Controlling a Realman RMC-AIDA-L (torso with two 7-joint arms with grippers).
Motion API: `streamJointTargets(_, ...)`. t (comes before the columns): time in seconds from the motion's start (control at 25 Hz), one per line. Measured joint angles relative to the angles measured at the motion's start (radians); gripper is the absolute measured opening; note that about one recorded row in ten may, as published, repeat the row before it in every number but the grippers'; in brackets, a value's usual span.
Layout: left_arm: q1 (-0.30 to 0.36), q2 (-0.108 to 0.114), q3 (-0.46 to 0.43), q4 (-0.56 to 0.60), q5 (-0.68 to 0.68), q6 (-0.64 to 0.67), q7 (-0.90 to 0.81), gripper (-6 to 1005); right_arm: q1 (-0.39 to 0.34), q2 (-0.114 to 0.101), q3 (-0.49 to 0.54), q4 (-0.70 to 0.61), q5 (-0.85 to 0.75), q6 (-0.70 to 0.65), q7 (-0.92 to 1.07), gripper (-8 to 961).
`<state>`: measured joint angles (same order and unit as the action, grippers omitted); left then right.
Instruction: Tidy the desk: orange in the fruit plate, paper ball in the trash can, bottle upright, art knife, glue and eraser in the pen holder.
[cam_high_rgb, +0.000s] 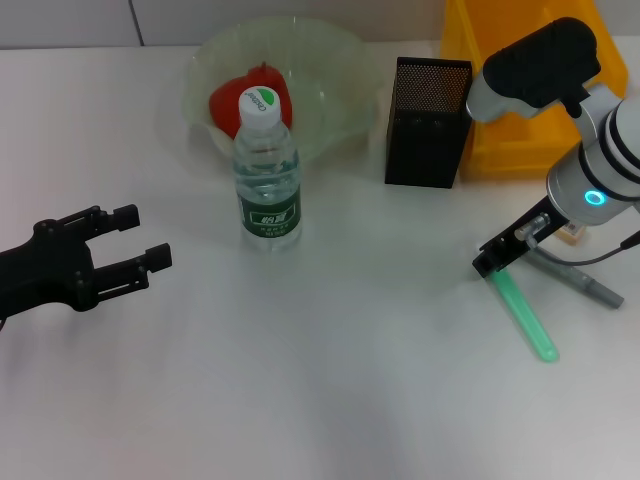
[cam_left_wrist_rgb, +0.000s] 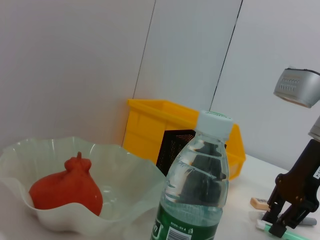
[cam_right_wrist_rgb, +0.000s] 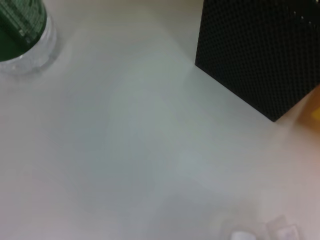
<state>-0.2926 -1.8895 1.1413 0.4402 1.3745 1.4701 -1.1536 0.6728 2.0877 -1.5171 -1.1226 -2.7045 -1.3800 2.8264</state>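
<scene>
My right gripper is down at the desk on the right side, its black tip at the far end of the glue. In the left wrist view the same gripper stands on the glue with a finger on either side of it, but I cannot tell whether they are pressing it yet. The glue lies flat, slanting away from the tip toward the front edge. Just beside it lies the knife, partly under my right arm, and the eraser peeks out behind my wrist; the left wrist view shows the eraser flat on the desk.

Behind the right gripper stands the holder, upright, with the can close against its right side.

My left gripper hovers over the desk at the left, fingers spread, holding nothing.

The bottle stands upright near the middle, cap on, just in front of the plate. The orange sits inside the plate.
</scene>
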Motion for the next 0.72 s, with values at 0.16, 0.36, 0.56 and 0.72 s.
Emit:
streamJointTargets(0.16, 0.0, 0.0, 0.0, 0.0, 0.0, -0.001, 0.0, 773, 0.001, 0.0, 0.0, 0.001, 0.0, 0.0, 0.0, 332)
streamJointTargets(0.36, 0.0, -0.001, 0.0, 0.0, 0.0, -0.003, 0.0, 773, 0.001, 0.0, -0.002, 0.003, 0.0, 0.001, -0.002, 315)
streamJointTargets(0.56, -0.001, -0.004, 0.0, 0.0, 0.0, -0.012, 0.0, 773, -0.001, 0.0, -0.002, 0.001, 0.002, 0.002, -0.015, 255)
streamJointTargets(0.72, -0.001, -0.004, 0.0, 0.0, 0.0, -0.012, 0.0, 772, -0.004, 0.0, 0.003, -0.006, 0.022, 0.002, -0.026, 173)
